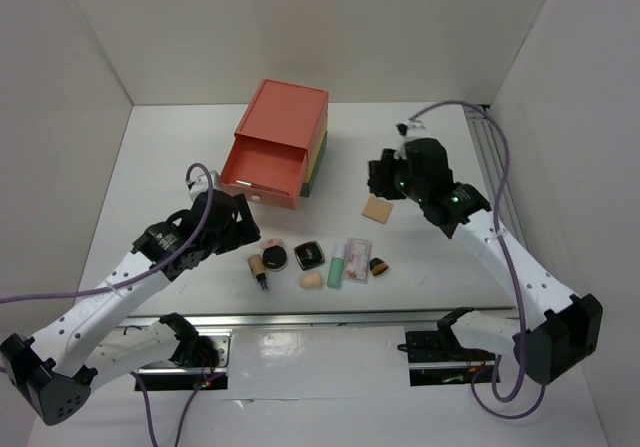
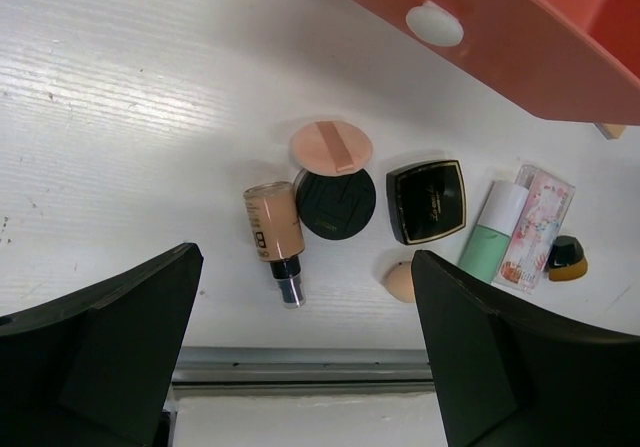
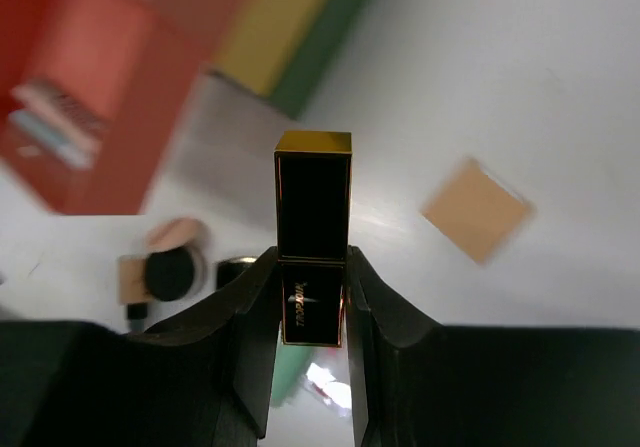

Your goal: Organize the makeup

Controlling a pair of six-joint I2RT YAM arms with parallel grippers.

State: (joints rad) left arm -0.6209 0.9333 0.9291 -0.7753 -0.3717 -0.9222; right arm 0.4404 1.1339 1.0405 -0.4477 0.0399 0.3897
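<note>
The drawer box [image 1: 285,127] sits at twelve o'clock on the table [image 1: 160,167], its red drawer [image 1: 262,179] pulled open. The right gripper [image 3: 313,257], at two o'clock, is clamped on a black-and-gold lipstick case [image 3: 313,192]. The left gripper [image 2: 302,262] hangs wide open and empty above the row at six o'clock: bottle [image 2: 273,229], round compact [image 2: 336,202], square compact [image 2: 427,200], green tube [image 2: 492,232], sachet [image 2: 538,222], small black-topped item. Sorting looks barely begun, with nearly everything outside the box.

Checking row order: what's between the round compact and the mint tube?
The square compact, between round compact and mint tube; clearest in left wrist view.
</note>
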